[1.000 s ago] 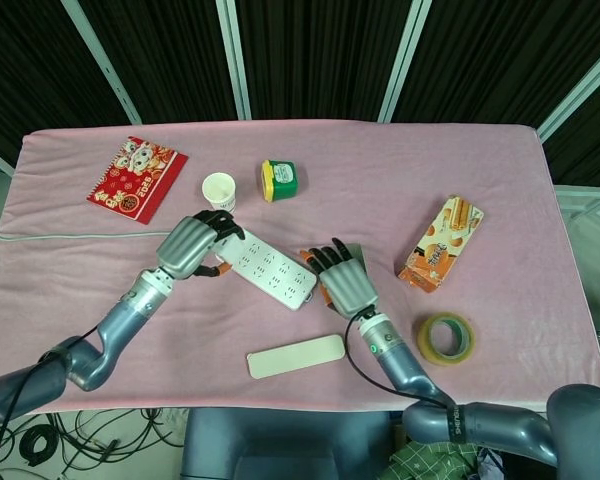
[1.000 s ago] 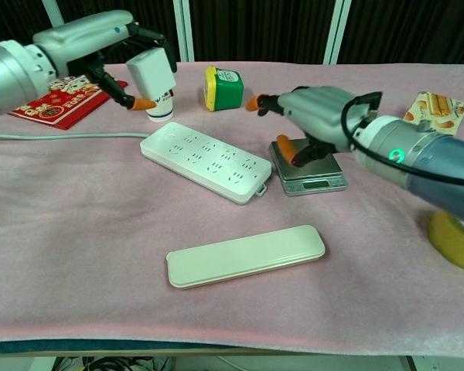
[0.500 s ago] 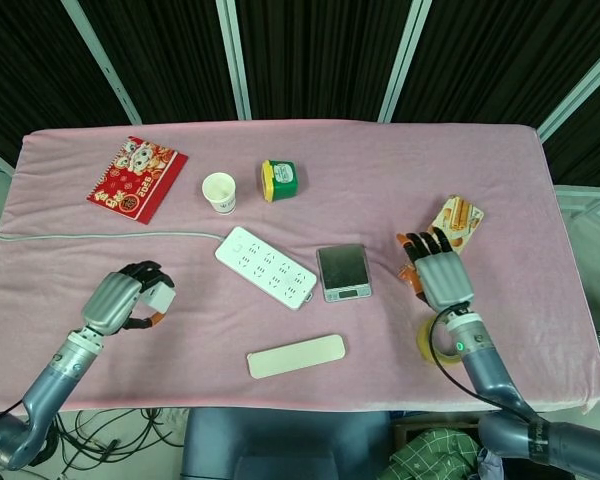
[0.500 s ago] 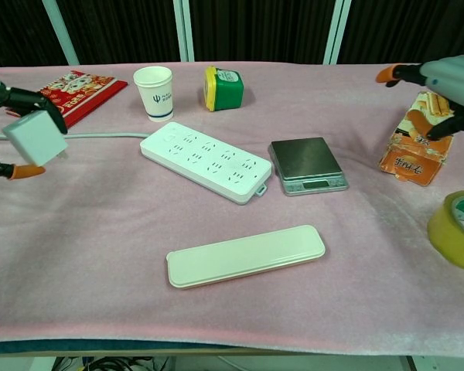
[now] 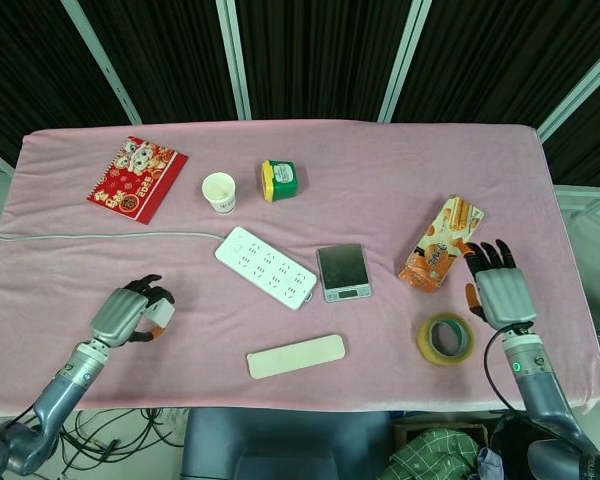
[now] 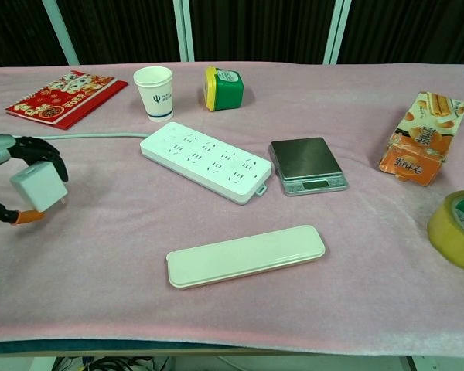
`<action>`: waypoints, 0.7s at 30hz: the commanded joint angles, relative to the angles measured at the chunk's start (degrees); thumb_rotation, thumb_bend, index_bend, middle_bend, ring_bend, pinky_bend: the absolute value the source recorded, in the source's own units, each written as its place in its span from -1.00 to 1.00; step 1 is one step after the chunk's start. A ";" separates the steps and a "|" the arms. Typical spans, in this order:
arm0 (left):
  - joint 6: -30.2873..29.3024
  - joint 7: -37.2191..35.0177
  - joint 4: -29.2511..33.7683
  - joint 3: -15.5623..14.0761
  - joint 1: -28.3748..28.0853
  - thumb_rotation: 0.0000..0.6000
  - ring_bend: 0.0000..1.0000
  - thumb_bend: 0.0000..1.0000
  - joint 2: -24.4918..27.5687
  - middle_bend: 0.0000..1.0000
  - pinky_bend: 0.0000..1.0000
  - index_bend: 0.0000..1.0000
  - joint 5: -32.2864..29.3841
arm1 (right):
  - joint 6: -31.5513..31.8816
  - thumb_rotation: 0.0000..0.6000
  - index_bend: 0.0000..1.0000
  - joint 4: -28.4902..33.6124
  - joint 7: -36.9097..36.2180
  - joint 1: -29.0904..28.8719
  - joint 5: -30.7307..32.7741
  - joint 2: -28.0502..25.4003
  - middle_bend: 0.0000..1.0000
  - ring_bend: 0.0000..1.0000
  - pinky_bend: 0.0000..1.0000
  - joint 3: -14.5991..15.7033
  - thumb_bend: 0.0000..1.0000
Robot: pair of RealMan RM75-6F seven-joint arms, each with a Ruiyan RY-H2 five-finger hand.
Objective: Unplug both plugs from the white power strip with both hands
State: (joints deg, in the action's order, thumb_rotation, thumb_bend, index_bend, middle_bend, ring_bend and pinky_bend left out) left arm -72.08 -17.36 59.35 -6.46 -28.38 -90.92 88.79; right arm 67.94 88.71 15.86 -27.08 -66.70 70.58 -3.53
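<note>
Left hand (image 5: 130,315) has swung back near the table's (image 5: 380,160) front-left edge, clutching a white plug (image 6: 37,187). Right hand (image 5: 498,290) pulled away too, fingers spread, empty. Power strip (image 5: 267,266) sits mid-table, sockets bare, so the unplugging looks done.
</note>
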 commanded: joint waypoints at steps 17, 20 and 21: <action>-1.40 8.28 15.04 5.62 1.81 1.00 -1.00 -0.69 10.17 -0.85 -1.00 -0.70 -4.56 | 5.21 1.00 -1.00 1.63 -6.43 6.27 -2.11 -7.64 -0.95 -0.93 -0.95 -0.39 -0.39; -4.26 14.08 22.93 5.58 3.68 1.00 -1.00 -0.69 14.83 -0.85 -1.00 -0.69 -4.96 | 7.09 1.00 -1.00 2.19 -6.55 7.63 -2.68 -8.21 -0.95 -0.93 -0.95 -0.31 -0.39; -5.32 16.16 25.45 5.41 4.45 1.00 -1.00 -0.69 16.29 -0.85 -1.00 -0.69 -5.07 | 7.67 1.00 -1.00 2.36 -6.47 8.10 -2.97 -8.30 -0.95 -0.93 -0.95 -0.14 -0.39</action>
State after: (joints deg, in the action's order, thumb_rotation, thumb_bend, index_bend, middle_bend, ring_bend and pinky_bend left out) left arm -74.24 -7.64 77.11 -1.25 -26.20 -80.14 84.60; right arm 74.84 90.71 9.42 -19.67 -69.23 62.59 -3.82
